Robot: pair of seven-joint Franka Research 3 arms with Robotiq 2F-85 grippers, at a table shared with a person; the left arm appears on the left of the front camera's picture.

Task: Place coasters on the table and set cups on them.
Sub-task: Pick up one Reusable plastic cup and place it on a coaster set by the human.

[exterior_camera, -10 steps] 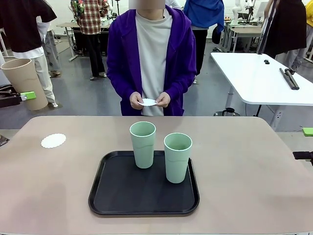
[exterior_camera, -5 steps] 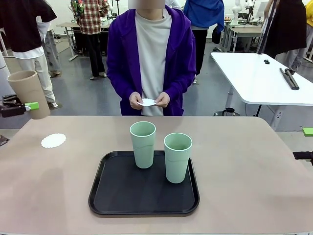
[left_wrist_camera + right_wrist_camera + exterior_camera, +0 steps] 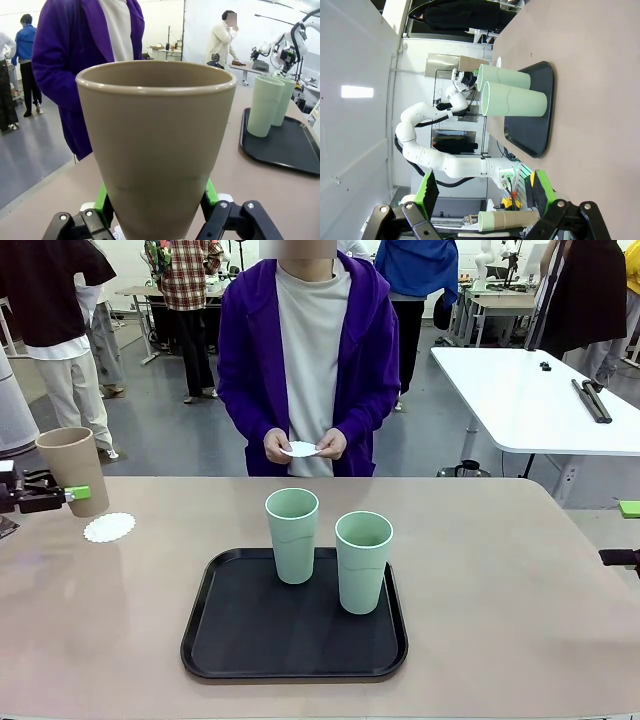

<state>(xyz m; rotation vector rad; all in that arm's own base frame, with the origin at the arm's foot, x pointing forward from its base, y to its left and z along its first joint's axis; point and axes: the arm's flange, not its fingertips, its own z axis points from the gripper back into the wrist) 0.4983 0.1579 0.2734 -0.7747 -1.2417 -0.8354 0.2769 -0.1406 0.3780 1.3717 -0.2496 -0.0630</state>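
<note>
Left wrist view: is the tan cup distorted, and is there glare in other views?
Left wrist view: the tan cup looms large from the wide lens, yet sharp. Front view: soft even light, no glare on the tray. Right wrist view: rolled sideways, one bright lamp patch.

At the desk's (image 3: pixel 480 570) left edge, the left tool (image 3: pixel 72 494) grips a tan cup (image 3: pixel 73 465) near its base, upright with a slight lean. 1 lacy white coaster (image 3: pixel 109 528) lies flat on the desk just in front of that cup. 2 mint-green cups (image 3: pixel 292 535) stand upright and close together on a black tray (image 3: pixel 240 640) in the middle. At the far side, the person's hands (image 3: pixel 280 447) hold another white coaster (image 3: pixel 303 449).
</note>
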